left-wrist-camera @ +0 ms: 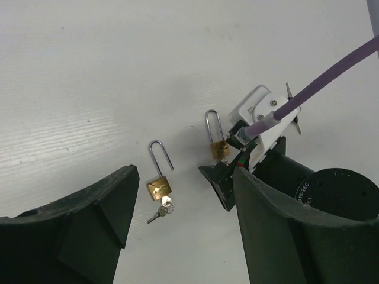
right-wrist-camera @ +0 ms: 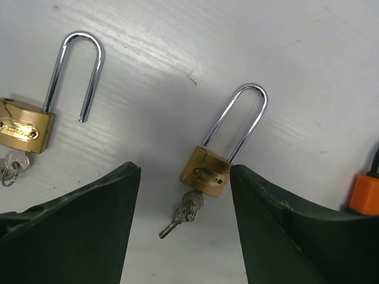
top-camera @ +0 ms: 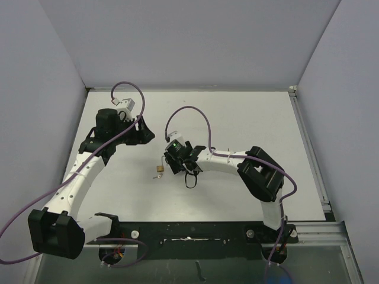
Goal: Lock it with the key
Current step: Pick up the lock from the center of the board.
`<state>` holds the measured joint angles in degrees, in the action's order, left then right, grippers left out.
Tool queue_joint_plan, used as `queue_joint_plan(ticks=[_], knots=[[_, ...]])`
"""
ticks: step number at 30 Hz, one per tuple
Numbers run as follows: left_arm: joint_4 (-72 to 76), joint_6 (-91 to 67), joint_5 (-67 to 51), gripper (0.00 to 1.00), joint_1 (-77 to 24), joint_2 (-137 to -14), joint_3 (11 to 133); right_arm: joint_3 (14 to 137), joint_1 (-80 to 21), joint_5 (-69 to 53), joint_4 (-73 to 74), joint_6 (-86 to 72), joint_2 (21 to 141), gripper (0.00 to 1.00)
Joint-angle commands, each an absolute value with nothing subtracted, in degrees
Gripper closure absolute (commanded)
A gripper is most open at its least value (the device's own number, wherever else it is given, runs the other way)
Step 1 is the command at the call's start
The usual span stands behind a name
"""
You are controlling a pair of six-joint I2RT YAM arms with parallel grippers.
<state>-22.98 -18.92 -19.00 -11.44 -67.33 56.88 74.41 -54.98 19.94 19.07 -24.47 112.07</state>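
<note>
While right fingers (right-wrist-camera: 71,236) gape apart, padlock (right-wrist-camera: 205,173) with key (right-wrist-camera: 180,216) lies between them, 2nd padlock (right-wrist-camera: 23,127) outside, left fingers (left-wrist-camera: 77,225) apart.

The brass padlock with the closed shackle (right-wrist-camera: 205,173) has a yellow, satin-finished metal body and a mirror-bright, smooth chromed shackle. The brass padlock with the open shackle (right-wrist-camera: 21,127) has the same finish. The small silvery metal keys (right-wrist-camera: 185,212) shine more dully. The white table (right-wrist-camera: 296,71) is matt and finely streaked. The right gripper (right-wrist-camera: 182,177) has matt black plastic fingers (right-wrist-camera: 71,236), faintly grainy.
</note>
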Motion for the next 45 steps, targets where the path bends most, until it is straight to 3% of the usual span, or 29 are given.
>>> queue_joint_plan(ticks=[1, 8, 34, 39, 44, 45], knots=[[-20.4, -19.6, -21.6, 0.36, -11.1, -65.0, 56.5, 76.0, -54.2, 24.9, 16.1, -25.7, 109.9, 0.37], [-19.9, -19.8, -21.8, 0.37, -11.0, -65.1, 56.2, 75.5, -53.9, 28.0, 16.4, -28.8, 109.5, 0.37], [-20.2, -20.9, -20.9, 0.37, -10.3, -64.3, 55.4, 72.0, -52.6, 20.9, 20.9, -37.2, 112.8, 0.47], [-20.3, -21.1, -20.7, 0.36, -10.2, -63.7, 55.2, 72.6, -52.9, 20.7, 23.9, -37.9, 113.3, 0.57], [-20.0, -21.5, -20.4, 0.36, -10.1, -63.7, 55.3, 71.2, -53.1, 20.5, 26.1, -38.8, 112.8, 0.99], [-20.0, -21.5, -20.4, 0.37, -10.1, -63.8, 55.5, 70.8, -53.0, 20.6, 26.0, -38.6, 112.4, 1.0]])
